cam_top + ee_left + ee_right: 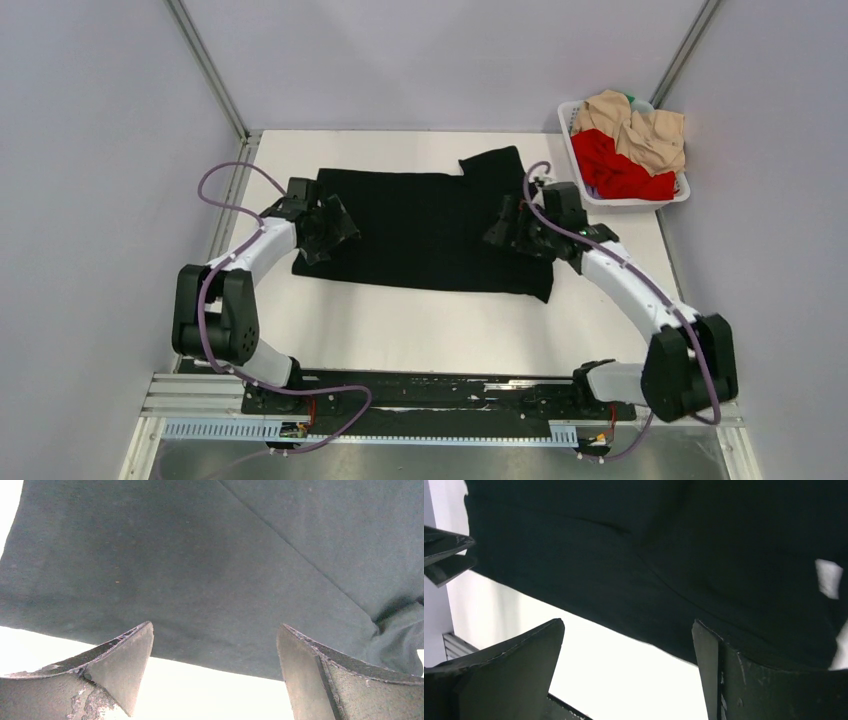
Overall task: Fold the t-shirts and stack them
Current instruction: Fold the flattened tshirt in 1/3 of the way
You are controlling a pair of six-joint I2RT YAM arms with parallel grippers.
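A large black t-shirt [425, 225] lies spread flat on the white table, one sleeve sticking out at its far right corner. My left gripper [330, 228] hovers over the shirt's left edge, jaws wide apart with nothing between them. In the left wrist view the shirt's cloth [200, 565] fills the upper frame and its hem runs between my fingertips [135, 645]. My right gripper [510, 228] is open above the shirt's right side. The right wrist view shows the black cloth [664, 565] and its near edge. A red t-shirt [615, 165] and a beige one [640, 125] are bundled in the basket.
A white plastic basket [628, 200] sits at the table's far right corner. Grey walls enclose the table [420, 330] on three sides. A metal rail runs along the near edge by the arm bases.
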